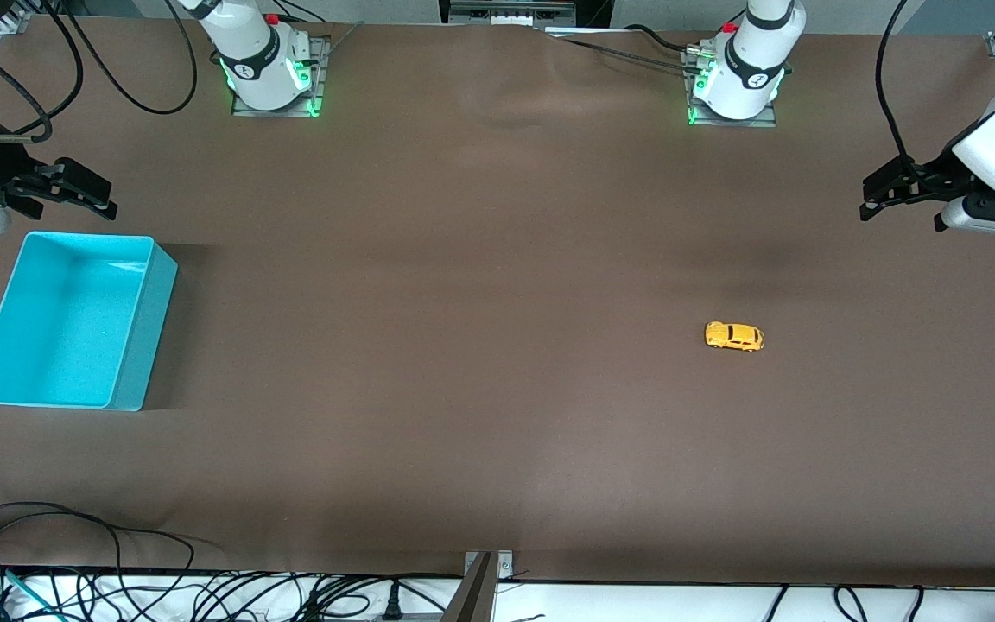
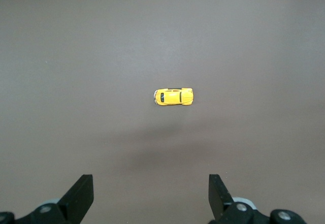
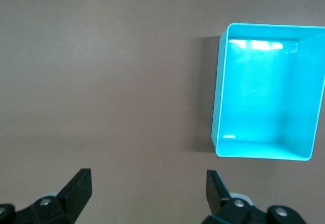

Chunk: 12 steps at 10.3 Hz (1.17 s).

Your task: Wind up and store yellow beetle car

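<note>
**On the brown table: car out in the open**

Toward the left arm's end, yellow beetle car alone on its wheels. Turquoise bin at the right arm's end, well apart. Left gripper and right gripper waiting spread wide, holding nothing.

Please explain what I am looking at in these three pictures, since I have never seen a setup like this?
These are two robot arms at a brown table. One picture looks down from across the table; the other two come from cameras on each arm's wrist. The left end effector hangs open above the table at its own end, its camera looking down at the yellow beetle car, which stands alone on the table. The right end effector hangs open near the empty turquoise bin. Neither holds anything.
</note>
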{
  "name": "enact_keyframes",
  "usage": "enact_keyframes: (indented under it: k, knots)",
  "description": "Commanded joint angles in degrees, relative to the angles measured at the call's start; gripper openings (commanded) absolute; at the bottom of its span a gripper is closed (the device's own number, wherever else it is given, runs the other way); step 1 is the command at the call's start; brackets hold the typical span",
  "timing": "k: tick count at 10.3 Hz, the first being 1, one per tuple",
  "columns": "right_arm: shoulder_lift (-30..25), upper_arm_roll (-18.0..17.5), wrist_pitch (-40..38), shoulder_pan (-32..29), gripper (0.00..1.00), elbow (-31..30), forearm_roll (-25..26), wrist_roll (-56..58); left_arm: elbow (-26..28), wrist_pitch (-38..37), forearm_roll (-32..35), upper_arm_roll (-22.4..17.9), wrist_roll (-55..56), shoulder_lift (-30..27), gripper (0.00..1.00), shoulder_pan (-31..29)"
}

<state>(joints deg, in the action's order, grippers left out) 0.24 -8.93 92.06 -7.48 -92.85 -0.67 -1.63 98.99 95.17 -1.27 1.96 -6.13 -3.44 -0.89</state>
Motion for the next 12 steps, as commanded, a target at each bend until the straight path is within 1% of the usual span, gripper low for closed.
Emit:
enact_keyframes:
  k: [1, 10, 12]
  knots:
    - [0.20, -0.21, -1.53, -0.26, 1.00, 1.09, 0.76, -2.40, -1.25, -1.30, 1.36, 0.76, -1.43, -0.16, 1.00, -0.52]
    - [0.20, -0.47, -1.53, -0.26, 1.00, 1.35, 0.84, -3.12, -0.37, -1.39, 1.27, 0.85, -1.08, -0.25, 1.00, -0.52]
    - [0.20, -0.30, -3.63, -0.35, 1.00, 1.35, 0.84, -3.38, -0.37, -1.39, 1.18, 0.85, -0.99, -0.25, 1.00, -0.69]
